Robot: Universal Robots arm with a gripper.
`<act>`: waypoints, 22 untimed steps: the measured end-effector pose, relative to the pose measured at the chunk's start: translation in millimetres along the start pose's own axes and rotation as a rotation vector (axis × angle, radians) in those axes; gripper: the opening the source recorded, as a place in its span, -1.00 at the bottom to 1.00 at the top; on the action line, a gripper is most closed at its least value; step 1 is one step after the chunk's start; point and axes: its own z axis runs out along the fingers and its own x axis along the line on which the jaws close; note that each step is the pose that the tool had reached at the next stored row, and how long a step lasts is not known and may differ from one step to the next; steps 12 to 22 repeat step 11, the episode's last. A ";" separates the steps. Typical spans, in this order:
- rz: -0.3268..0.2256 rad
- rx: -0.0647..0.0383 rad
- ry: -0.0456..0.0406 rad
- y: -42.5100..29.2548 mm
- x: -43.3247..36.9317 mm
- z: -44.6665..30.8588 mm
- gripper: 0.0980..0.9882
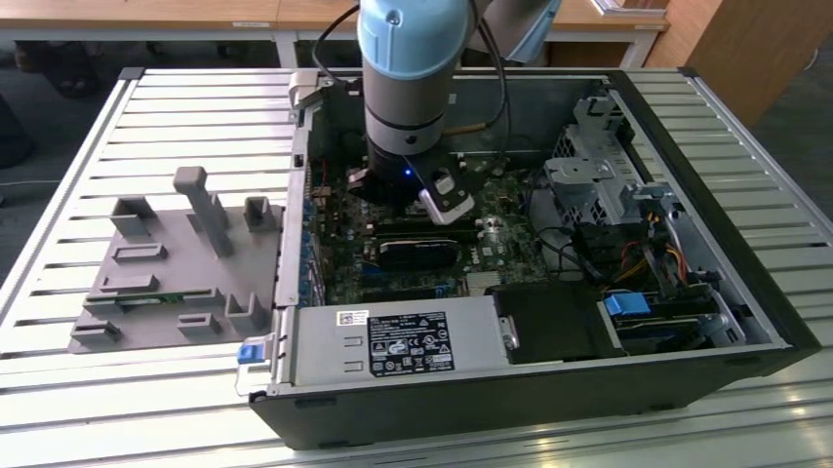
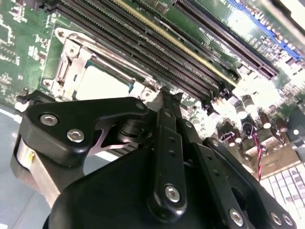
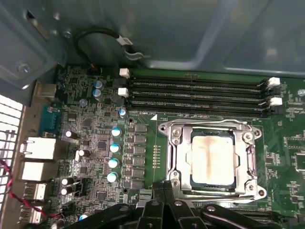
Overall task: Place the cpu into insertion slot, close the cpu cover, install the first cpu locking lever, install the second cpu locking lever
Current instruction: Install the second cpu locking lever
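fingers (image 3: pixel 164 202) are pressed together with nothing between them, so my pincer (image 3: pixel 164 191) is closed and empty, hanging just beside the edge of the insertion slot (image 3: pixel 212 160) on the green motherboard (image 3: pixel 95 143).

cpu (image 3: pixel 212 157) is already sitting in the slot, silver top with a brownish smear across it, and the cpu cover (image 3: pixel 178 148) looks folded down around it like a frame. in the second wrist view the same socket shows just past my linkage, cover rim (image 2: pixel 71 64) bright and flat against the board.

so my read is that the chip and cover parts are done and the levers are what's in hand. i can't clearly make out where the lever wires sit from these angles.

doing it well, imo: keep the tips shut and use them as a pusher, stay off the chip's top, and watch the memory slots (image 3: pixel 195 95) right next to the socket. the pc case (image 1: pixel 729 292) wall is close too.
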 end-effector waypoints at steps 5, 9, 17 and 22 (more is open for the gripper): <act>0.000 -0.006 -0.0002 2.6 -0.2 -10.3 -0.98; 0.000 -0.009 -0.0003 4.1 -0.4 -16.6 -0.98; 0.000 -0.009 -0.0004 4.4 -0.4 -17.7 -0.98; 0.000 -0.009 -0.0004 4.4 -0.4 -17.7 -0.98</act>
